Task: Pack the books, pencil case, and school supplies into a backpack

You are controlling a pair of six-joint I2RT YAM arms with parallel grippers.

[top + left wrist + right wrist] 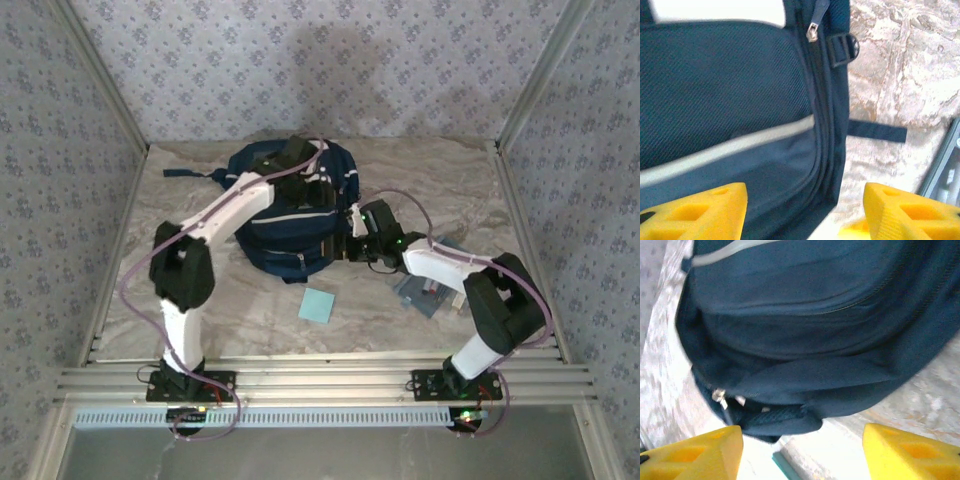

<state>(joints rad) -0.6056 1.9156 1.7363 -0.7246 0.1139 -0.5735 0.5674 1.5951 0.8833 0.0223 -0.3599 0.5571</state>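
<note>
One navy backpack [290,215] lies mid-table [260,325], toward the far edge. One small light-blue pad [318,305] rests on bare marble just in front of it. One translucent pencil case [425,292] sits toward the right edge, partly under the right arm [437,263]. The left gripper [300,158] hangs over the pack's far end, yellow fingers [695,212] apart and empty. The right gripper [352,238], just beside the pack's right side, is likewise parted, gripping nothing.
</note>
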